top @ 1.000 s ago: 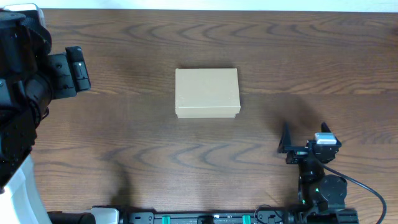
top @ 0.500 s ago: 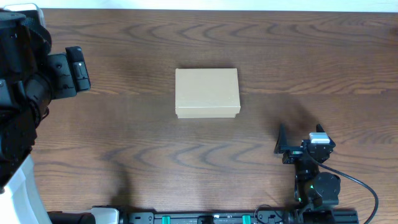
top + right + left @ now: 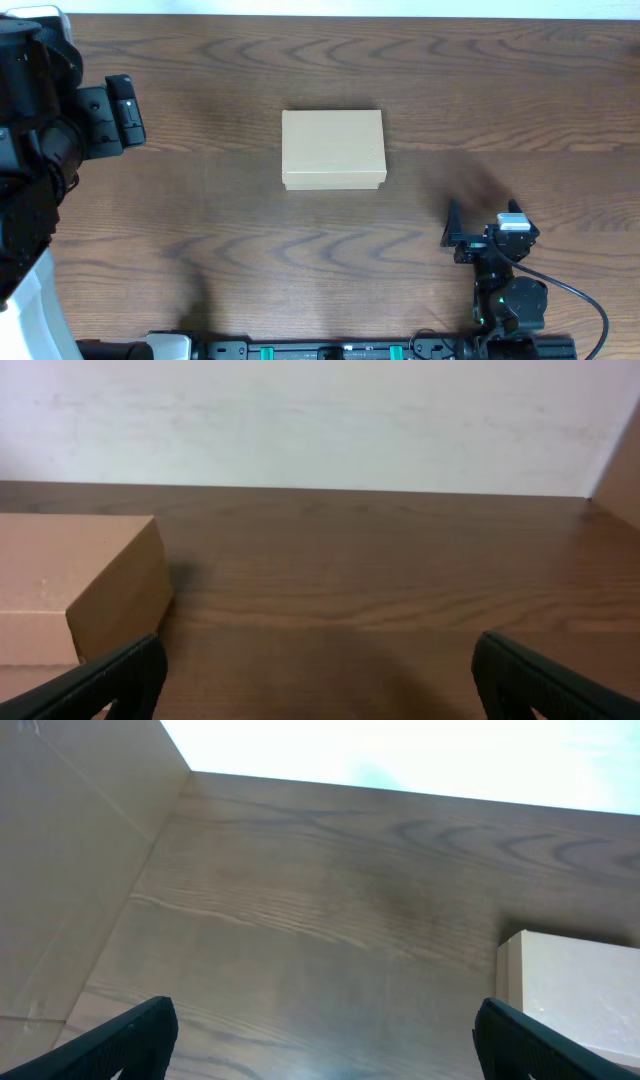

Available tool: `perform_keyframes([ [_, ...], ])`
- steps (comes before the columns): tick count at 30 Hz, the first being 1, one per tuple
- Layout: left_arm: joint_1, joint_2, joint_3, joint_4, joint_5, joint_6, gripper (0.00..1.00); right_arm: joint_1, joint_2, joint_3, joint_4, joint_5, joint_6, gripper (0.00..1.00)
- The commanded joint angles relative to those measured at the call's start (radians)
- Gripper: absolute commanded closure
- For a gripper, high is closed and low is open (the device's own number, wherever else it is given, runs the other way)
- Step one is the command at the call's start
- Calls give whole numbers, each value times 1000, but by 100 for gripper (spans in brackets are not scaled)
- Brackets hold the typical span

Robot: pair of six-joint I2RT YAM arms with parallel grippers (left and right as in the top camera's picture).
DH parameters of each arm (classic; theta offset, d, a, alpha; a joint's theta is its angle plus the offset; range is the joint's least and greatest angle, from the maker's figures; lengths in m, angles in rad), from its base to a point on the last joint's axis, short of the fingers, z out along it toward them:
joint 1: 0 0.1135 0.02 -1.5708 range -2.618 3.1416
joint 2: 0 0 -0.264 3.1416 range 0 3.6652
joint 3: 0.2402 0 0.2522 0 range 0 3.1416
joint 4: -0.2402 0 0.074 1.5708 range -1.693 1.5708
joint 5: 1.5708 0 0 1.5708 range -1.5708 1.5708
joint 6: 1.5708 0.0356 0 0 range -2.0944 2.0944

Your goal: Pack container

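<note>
We see a small rectangular plain brown cardboard box (image 3: 333, 150) sitting alone near the middle of a dark wood-grain surface (image 3: 200, 230). Its lid lies flat and shut, and its long sides run left to right in the overhead view. Bare wood rings it on all four sides, and nothing touches any of its edges.

The left hand (image 3: 322, 1025) hangs at the far left, well apart from the box. Its two black fingers (image 3: 130, 1035) are spread wide toward the bottom corners of its own camera's view, with nothing between them. From there we catch one pale corner of the box at the lower right, with a broad sweep of open wood ahead. A tan board (image 3: 70, 870) rises at the left of that view and meets the surface along a straight line.

The right hand (image 3: 315, 665) sits low near the front edge, off to the right of the box and apart from it. Its fingers (image 3: 110, 680) are likewise fully parted and empty. Its camera shows us a corner of the box at the left of the frame, with a shadow at its foot. Open wood runs back from there to a pale wall (image 3: 320, 420) along the far edge.
</note>
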Motion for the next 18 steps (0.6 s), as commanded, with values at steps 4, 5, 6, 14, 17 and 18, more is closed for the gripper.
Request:
perform_keyframes([
  [4, -1, 0, 3, -78, 3, 0, 5, -11, -10, -9, 2, 6, 14, 1],
  [5, -1, 0, 3, -78, 3, 0, 5, -11, -10, -9, 2, 6, 14, 1],
  [6, -1, 0, 3, -78, 3, 0, 5, -11, -10, -9, 2, 6, 14, 1],
  [14, -1, -68, -25, -55, -24, 27, 5, -11, -10, -9, 2, 6, 14, 1],
  [17, -1, -172, -162, 69, -59, 68, 4, -11, -10, -9, 2, 6, 14, 1],
  [18, -1, -211, -229, 126, -63, 79, 5, -11, -10, -9, 2, 6, 14, 1],
])
